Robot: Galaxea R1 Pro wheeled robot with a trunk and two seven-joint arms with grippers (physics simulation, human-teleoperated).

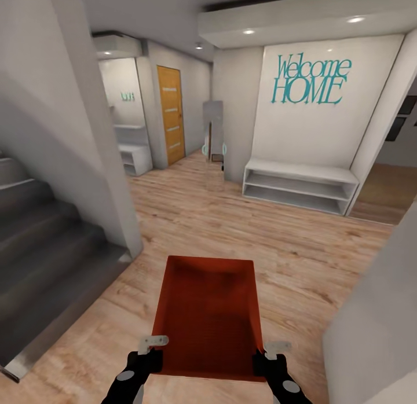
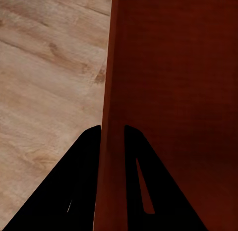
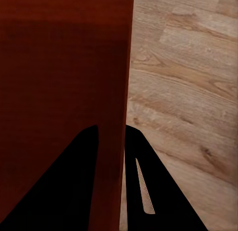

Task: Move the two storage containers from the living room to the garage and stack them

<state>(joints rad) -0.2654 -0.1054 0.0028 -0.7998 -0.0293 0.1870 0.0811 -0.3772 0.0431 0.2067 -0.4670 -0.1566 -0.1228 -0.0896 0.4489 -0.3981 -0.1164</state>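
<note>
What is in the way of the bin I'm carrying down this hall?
Nothing lies on the wood floor straight ahead of the red bin, held by the left gripper and right gripper. The stairs flank on the left, a white wall on the right, a white bench farther ahead.

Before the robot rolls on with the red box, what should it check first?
1. Left gripper pinching the storage container wall: ok.
2. Right gripper pinching the opposite wall: ok.
3. Container held level: ok, roughly level in the head view.
4. Wood floor ahead free: ok.
5. Staircase close on the left: not ok, steer clear.
6. Garage in sight: not ok, this is a hallway.
</note>
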